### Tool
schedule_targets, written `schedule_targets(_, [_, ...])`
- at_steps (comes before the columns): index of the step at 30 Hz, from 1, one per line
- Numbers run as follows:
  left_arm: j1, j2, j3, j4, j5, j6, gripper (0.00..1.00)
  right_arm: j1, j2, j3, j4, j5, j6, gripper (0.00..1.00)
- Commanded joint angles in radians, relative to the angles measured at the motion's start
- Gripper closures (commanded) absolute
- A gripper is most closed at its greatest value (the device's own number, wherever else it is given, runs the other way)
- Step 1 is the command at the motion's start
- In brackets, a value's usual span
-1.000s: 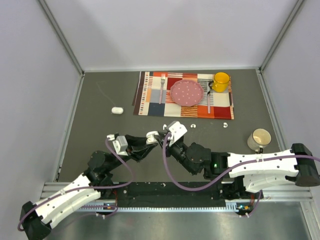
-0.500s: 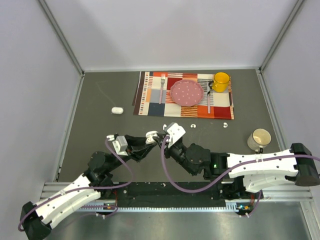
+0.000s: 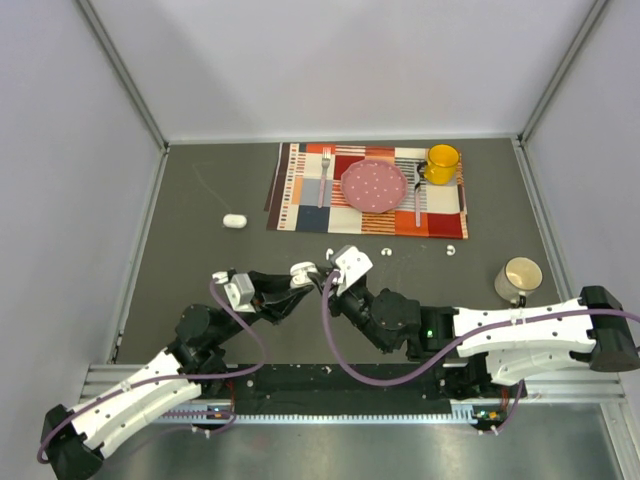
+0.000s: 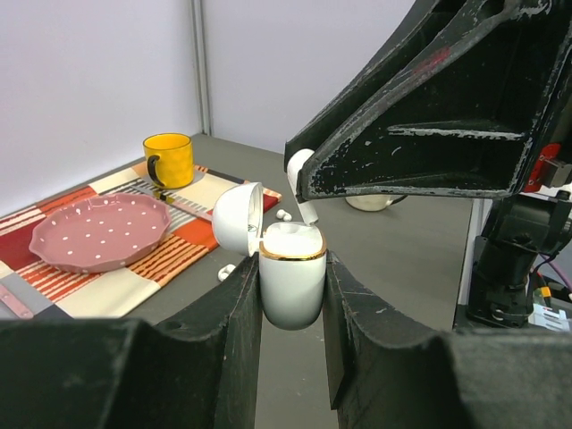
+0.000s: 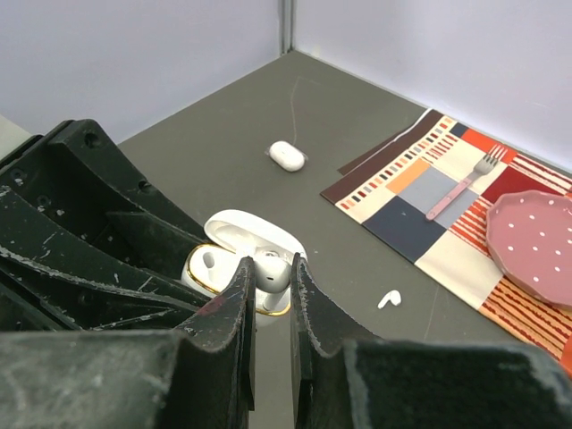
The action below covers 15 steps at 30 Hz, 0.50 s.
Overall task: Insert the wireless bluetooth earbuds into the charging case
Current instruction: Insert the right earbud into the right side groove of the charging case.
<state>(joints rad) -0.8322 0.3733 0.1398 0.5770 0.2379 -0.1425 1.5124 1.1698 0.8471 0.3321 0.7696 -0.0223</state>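
Earbud (image 5: 270, 266), white, is pinched between the fingers of the right gripper (image 5: 271, 268), just above the mouth of the open charging case (image 4: 292, 279). Left gripper (image 4: 292, 299) is clamped on the case body, which stands upright with its lid hinged back. Three loose earbuds lie on the table (image 5: 206, 125) near the placemat (image 5: 411, 214). A second case (image 5: 288, 155), lid shut, lies well apart.

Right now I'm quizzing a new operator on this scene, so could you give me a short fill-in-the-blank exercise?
1. The left gripper holds the charging case, whose lid stands ____.
2. The right gripper pinches one ____ over that case.
3. The mug on the placemat is ____.
Missing words: open; earbud; yellow.
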Motion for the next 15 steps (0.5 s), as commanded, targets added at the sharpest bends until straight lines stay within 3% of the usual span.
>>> schedule_targets(1, [0.005,-0.013,-0.002,0.122,-0.005,0.021,1.0,0.02,0.002,0.043,0.016,0.033,0.016,1.0])
schedule_targets(15, [0.005,0.01,0.006,0.141,0.032,0.021,1.0,0.02,0.001,0.044,0.05,0.027,0.016,1.0])
